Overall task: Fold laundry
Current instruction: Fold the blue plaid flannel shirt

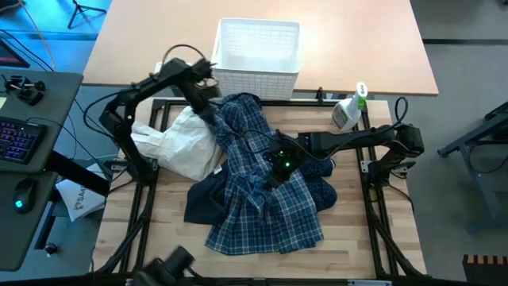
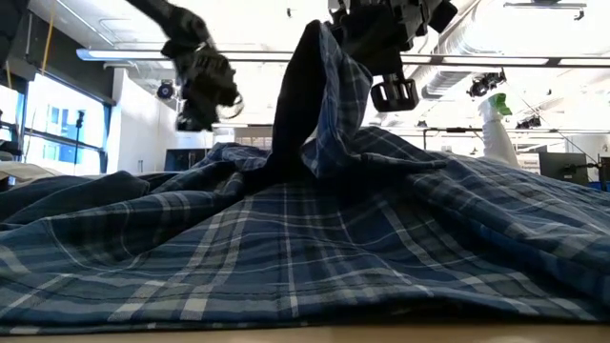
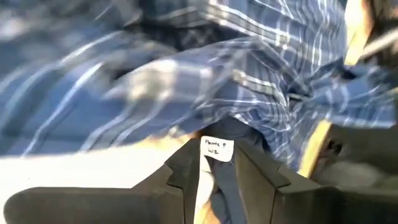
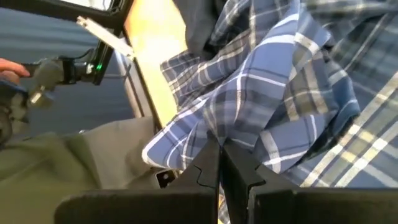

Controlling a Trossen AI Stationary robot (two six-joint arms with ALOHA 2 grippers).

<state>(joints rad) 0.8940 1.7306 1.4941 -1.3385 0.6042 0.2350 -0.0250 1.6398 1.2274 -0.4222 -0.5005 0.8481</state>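
Across the middle of the table, the blue-and-white plaid shirt (image 1: 266, 206) lies spread and rumpled, with a navy piece (image 1: 202, 202) peeking out from under its left edge and a cream cloth (image 1: 182, 143) bunched just beside it. The right gripper (image 1: 279, 163) is pinched tight on a fold of the plaid near the shirt's centre, lifting it into a peak. The left gripper (image 1: 208, 102) is up at the shirt's far end near the white basket (image 1: 258, 48); its jaws are partly open with nothing between them, so it doesn't have a grip. Looks like the straightening-out step, not actual folding yet. Next move probably needs the left to get a firm hold so both can pull the shirt flat.
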